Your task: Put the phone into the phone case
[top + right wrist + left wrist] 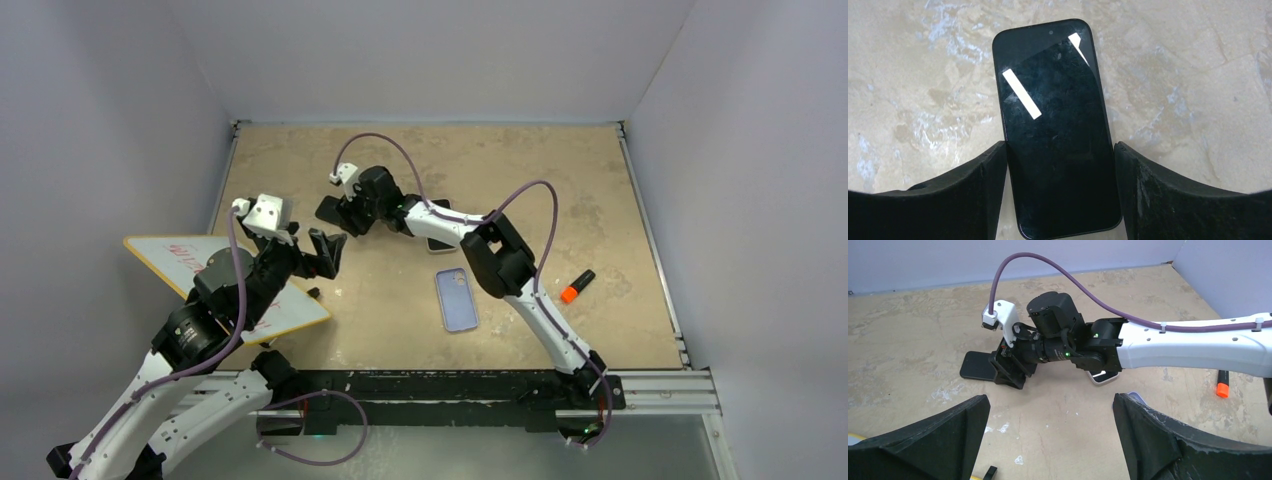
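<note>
The black phone (1053, 100) lies flat, screen up, on the tan table, left of centre in the top view (327, 208). My right gripper (1060, 147) reaches far left and straddles the phone's near end, a finger against each long edge. The left wrist view shows this gripper (1009, 371) and the phone (974, 365) sticking out to its left. The lavender phone case (457, 299) lies flat at centre, apart from both grippers. My left gripper (1050, 399) is open and empty, hovering just near-left of the phone (326, 252).
A second dark-screened device with a pale rim (440, 241) lies under the right forearm. An orange marker (577, 286) lies to the right. A white board with a yellow edge (175, 262) sits under the left arm. Grey walls enclose the table.
</note>
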Controlling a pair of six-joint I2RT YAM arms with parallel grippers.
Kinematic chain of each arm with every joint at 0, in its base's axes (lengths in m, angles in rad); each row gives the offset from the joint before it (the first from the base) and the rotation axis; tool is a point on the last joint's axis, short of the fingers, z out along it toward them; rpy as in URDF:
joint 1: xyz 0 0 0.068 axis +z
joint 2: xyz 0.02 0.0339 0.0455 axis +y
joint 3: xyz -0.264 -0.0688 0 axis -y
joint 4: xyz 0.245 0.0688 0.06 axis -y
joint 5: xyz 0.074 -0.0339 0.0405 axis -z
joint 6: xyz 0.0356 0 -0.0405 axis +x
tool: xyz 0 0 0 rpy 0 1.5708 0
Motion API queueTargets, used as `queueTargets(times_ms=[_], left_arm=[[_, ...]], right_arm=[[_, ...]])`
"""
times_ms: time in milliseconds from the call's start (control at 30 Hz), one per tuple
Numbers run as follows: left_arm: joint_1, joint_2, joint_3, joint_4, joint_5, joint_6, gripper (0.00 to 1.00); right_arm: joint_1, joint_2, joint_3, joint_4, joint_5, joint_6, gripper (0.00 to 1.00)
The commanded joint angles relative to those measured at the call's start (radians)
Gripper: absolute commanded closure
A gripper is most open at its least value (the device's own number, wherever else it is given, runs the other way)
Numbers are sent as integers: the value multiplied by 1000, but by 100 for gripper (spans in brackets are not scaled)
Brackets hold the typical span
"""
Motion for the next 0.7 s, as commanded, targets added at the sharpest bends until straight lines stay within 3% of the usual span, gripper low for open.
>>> queueTargets(times_ms=[0, 233, 667], left_arm=[[3, 7, -5, 31, -18, -5, 0], [3, 31, -3, 29, -33, -8, 0], [3, 3, 0, 7, -60, -28, 0]], right_arm=[[0, -82, -94, -12, 16, 21, 34], [0, -237, -324, 26, 84, 89, 47], [28, -579, -782, 9, 226, 302, 48]])
